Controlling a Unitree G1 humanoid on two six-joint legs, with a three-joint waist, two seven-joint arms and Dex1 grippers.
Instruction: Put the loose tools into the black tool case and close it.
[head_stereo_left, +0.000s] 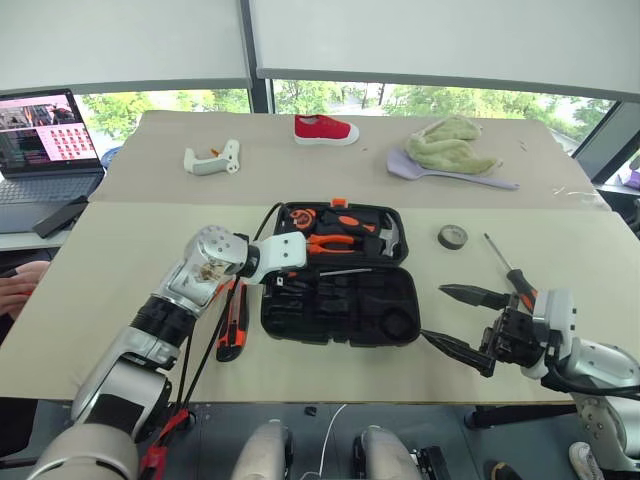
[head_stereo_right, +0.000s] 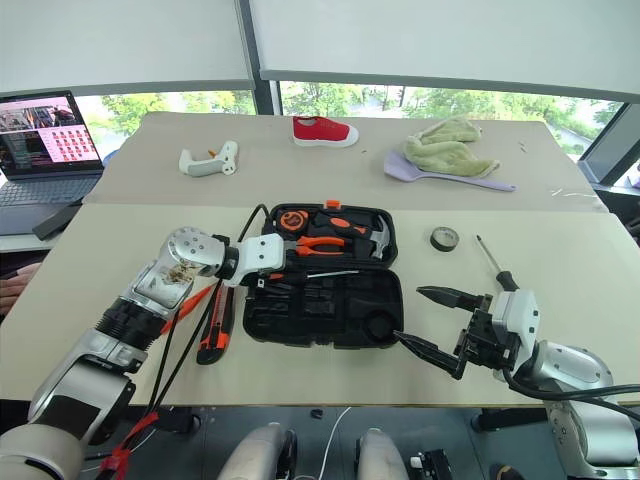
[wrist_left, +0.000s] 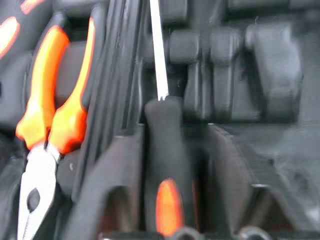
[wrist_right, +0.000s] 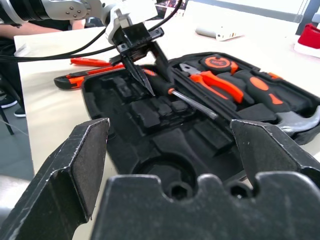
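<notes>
The black tool case (head_stereo_left: 340, 338) lies open in the middle of the near table. My left gripper (head_stereo_left: 281, 283) hangs over its left part, open, fingers either side of the handle of an orange-and-black screwdriver (wrist_right: 190, 102) lying in the case. Left of the case lie the utility knife (head_stereo_left: 233, 325) and the slim orange tester screwdriver (wrist_right: 92, 62). To the right of the case are the dark tape roll (head_stereo_left: 452, 236) and a second screwdriver (head_stereo_left: 510, 272). My right gripper (head_stereo_left: 435, 314) is open and empty, near the case's front right corner.
Pliers (head_stereo_left: 330, 242), a hammer (head_stereo_left: 388, 235) and a tape measure (head_stereo_left: 303, 215) sit in the case's far half. On the far table are a white gun-shaped tool (head_stereo_left: 212, 158), a red shoe (head_stereo_left: 325, 129) and a green cloth (head_stereo_left: 450, 148). A laptop (head_stereo_left: 45, 145) and a person's hand (head_stereo_left: 15, 285) are at left.
</notes>
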